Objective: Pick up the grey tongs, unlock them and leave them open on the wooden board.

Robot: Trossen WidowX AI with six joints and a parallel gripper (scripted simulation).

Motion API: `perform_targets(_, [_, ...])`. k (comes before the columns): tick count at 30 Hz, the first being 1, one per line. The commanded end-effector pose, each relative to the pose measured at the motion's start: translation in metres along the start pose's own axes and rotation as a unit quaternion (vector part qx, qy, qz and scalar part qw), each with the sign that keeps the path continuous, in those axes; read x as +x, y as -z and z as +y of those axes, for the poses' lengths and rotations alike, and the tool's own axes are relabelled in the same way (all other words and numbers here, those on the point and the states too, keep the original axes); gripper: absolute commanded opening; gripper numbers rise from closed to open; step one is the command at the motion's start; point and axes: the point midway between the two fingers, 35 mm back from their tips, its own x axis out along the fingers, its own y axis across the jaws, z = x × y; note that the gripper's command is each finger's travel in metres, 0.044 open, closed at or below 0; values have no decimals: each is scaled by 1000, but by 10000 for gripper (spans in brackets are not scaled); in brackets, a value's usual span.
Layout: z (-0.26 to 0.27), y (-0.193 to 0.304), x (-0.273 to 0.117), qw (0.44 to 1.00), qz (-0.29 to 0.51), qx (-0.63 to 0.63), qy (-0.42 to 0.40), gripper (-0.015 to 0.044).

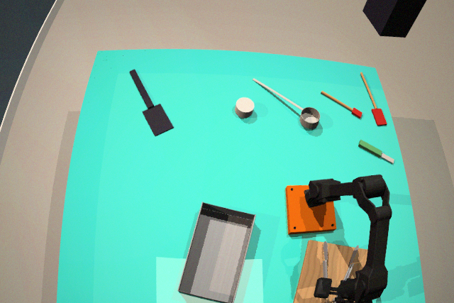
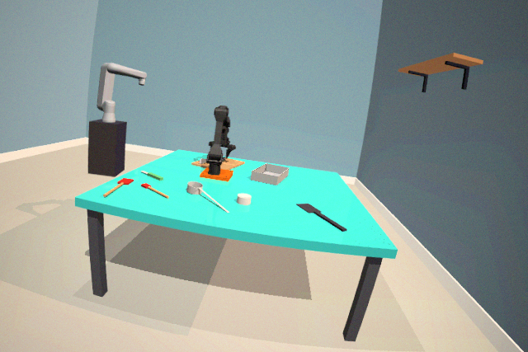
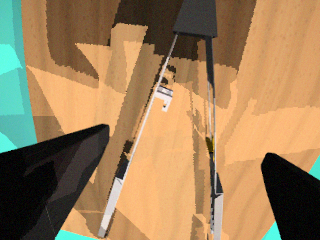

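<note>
tongs [image 3: 194, 94]: lying spread in a v on the wooden board [image 3: 267, 94] | gripper [image 3: 180, 200]: fingers wide apart, holding nothing | roasting tin [image 1: 219, 252]: well apart

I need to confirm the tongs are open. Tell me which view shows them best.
The wrist view: the grey tongs fill it, arms spread on the wooden board. The top view shows them small, partly under the arm. In the exterior view the arm hides them.

Overhead, room-wide, close wrist views
</note>
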Motion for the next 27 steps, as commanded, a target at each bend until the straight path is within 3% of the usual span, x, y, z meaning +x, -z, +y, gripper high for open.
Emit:
perform_targets(1, [-24,-8,-18,1000,-4,4,-1,440])
perform_targets(10, [-144,2,-106,1000,-2,5,2,440])
perform_targets(17, [-146,3,-110,1000,-2,5,2,440])
perform_targets(23, [-146,4,-146,1000,-17,6,3,440])
perform_targets(27, [-146,5,-149,1000,-19,6,3,440])
